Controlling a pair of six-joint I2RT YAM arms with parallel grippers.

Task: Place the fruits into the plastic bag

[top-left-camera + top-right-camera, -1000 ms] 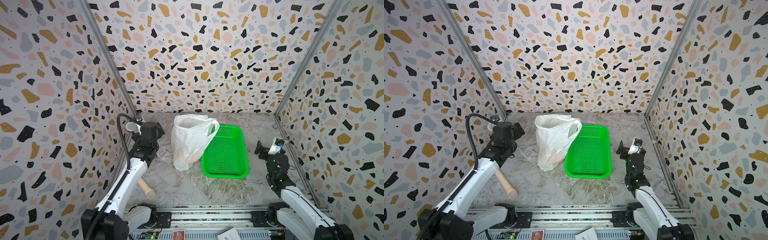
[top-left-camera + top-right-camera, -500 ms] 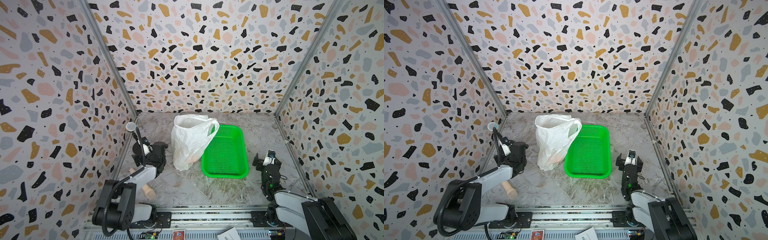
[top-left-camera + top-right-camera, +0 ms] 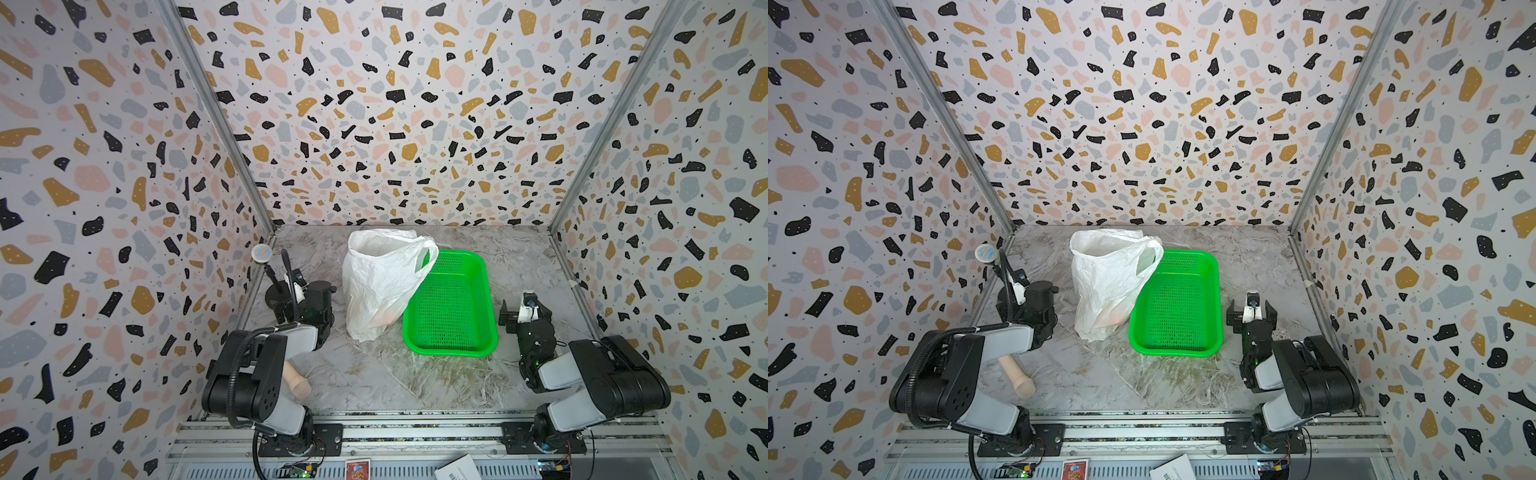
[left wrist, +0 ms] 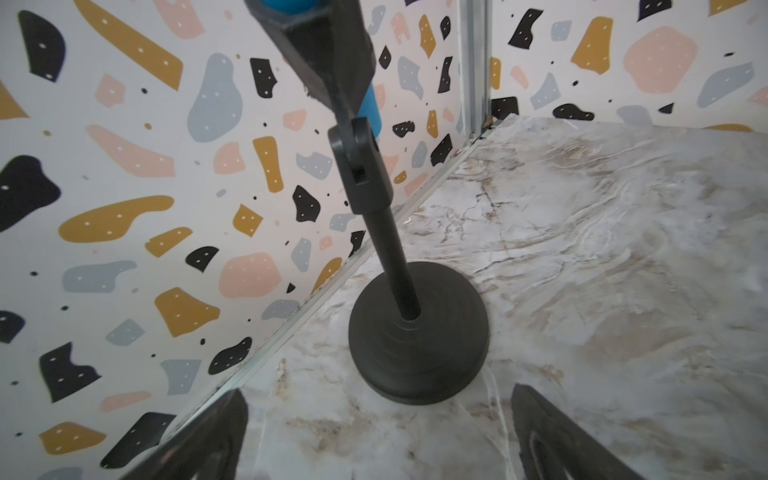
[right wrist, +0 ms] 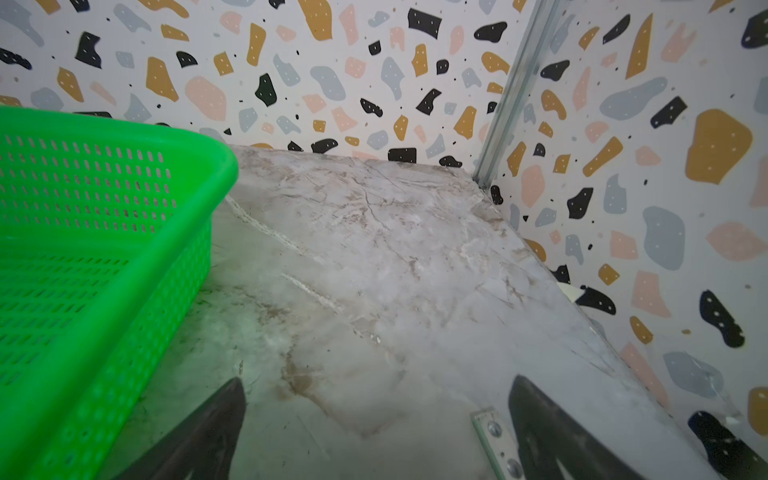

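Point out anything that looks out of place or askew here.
The plastic bag slumps against the green basket, one handle drooping over its rim. A beige peg lies on its side by the left arm. Nothing looks spilled or damaged.

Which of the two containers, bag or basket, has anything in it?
The white plastic bag: an orange-pink shape shows through its lower wall. The green basket beside it shows only bare mesh.

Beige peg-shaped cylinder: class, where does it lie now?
In both top views the beige peg-shaped cylinder lies on the marble tabletop, front left, partly under the left arm.
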